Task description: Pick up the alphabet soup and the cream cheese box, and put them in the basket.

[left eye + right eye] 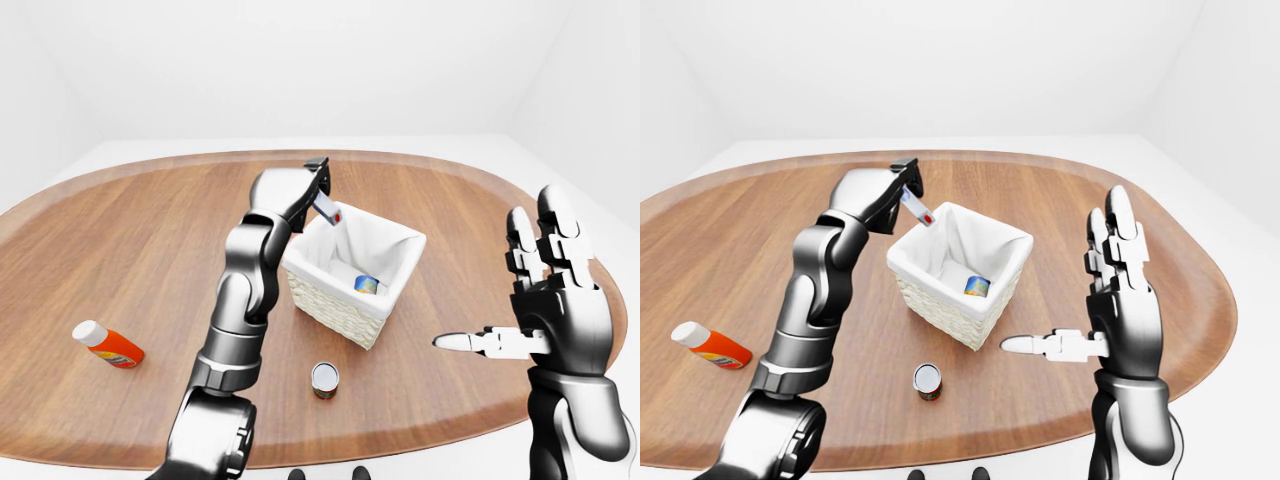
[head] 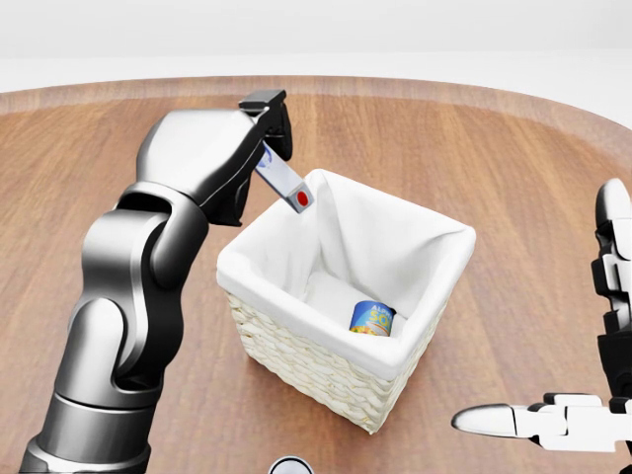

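Observation:
A wicker basket (image 2: pixel 326 365) with a white cloth lining stands mid-table in the head view. The alphabet soup can (image 2: pixel 372 318) lies inside it on the lining. My left hand (image 2: pixel 265 133) is shut on the cream cheese box (image 2: pixel 286 187), a thin white box with a red dot. The box tilts down over the basket's upper-left rim. My right hand (image 1: pixel 545 290) is open at the right of the left-eye view, fingers spread, holding nothing and well apart from the basket.
An orange bottle with a white cap (image 1: pixel 108 344) lies at the table's left. A small can (image 1: pixel 325 379) stands on the table below the basket. The oval wooden table (image 1: pixel 130 230) curves round near the right hand.

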You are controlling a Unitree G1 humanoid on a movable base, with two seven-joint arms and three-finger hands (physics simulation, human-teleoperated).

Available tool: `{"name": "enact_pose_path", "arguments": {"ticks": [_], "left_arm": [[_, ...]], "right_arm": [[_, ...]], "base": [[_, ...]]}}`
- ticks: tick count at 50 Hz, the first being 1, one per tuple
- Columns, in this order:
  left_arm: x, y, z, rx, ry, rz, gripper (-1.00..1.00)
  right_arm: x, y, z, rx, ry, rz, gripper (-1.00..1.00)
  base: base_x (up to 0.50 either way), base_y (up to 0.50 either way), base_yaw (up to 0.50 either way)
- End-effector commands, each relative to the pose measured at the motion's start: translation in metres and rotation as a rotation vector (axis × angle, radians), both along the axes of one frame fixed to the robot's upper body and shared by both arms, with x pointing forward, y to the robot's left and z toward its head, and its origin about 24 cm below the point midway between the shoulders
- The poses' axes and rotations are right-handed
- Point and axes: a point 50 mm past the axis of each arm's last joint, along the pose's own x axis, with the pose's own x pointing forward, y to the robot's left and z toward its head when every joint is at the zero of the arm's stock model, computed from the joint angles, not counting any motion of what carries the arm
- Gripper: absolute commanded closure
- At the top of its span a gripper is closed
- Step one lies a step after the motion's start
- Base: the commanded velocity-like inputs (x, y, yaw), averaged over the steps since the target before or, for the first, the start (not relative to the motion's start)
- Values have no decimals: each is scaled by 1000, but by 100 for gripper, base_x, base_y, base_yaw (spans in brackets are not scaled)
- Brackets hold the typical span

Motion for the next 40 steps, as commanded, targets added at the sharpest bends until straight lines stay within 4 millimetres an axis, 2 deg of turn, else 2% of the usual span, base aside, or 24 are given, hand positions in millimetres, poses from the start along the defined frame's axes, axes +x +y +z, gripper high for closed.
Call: {"name": "enact_pose_path", "arguments": {"ticks": [1, 15, 32, 40], "left_arm": [[7, -17, -5, -106, 30, -88, 100], [8, -27, -27, -123, 97, -104, 100], [16, -31, -41, -147, 131, -95, 100], [19, -32, -40, -154, 116, -90, 100]], "right_arm": [[0, -1, 0, 3, -2, -3, -100], [0, -2, 2, 6, -10, -5, -100], [0, -2, 0, 7, -1, 0, -100], [-1, -1, 0, 7, -1, 2, -100]], "base": [[0, 0, 0], [0, 0, 0], [0, 0, 0], [0, 0, 0]]}}
